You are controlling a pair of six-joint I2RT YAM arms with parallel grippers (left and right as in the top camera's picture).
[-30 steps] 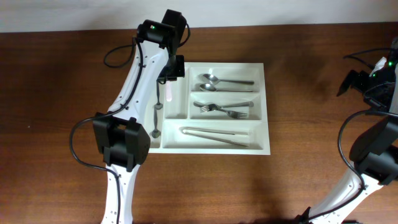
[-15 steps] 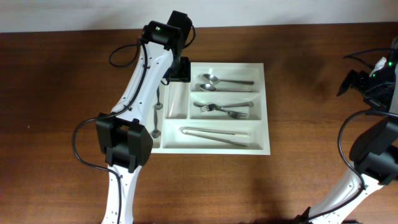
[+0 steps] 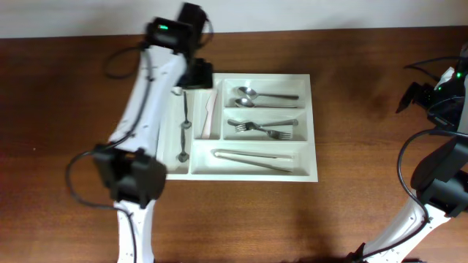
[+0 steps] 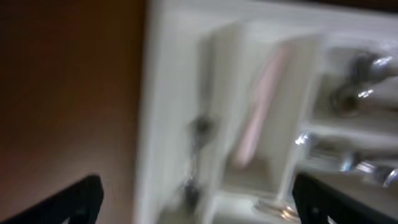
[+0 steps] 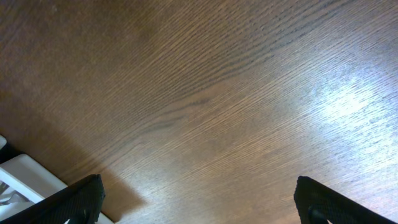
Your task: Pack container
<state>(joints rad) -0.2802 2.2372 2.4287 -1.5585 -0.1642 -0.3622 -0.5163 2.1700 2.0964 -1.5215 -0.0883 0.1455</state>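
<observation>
The white container [image 3: 267, 75] lies mid-table and shows blurred in the left wrist view [image 4: 168, 93]. A pale pink knife [image 3: 210, 113] [image 4: 261, 106] lies loose in its second narrow compartment. Two small spoons fill the leftmost one. The wide compartments hold two spoons [image 3: 259, 96], forks [image 3: 262, 128] and tongs [image 3: 252, 159]. My left gripper [image 3: 196, 75] [image 4: 199, 205] hovers open over the tray's far left corner, holding nothing. My right gripper [image 3: 413, 95] [image 5: 199, 199] stands open over bare wood at the far right, with a corner of the container [image 5: 25, 174] just in its view.
The brown wooden table [image 3: 73, 109] spreads on all sides of the tray. A pale wall runs along the far edge. The left arm's links [image 3: 135, 175] reach up along the tray's left side, and the right arm's base [image 3: 439, 183] stands near the right edge.
My left gripper has opened and let go of the pink knife, which now lies in the second narrow compartment. The left arm has moved up and left. The right arm is still.
</observation>
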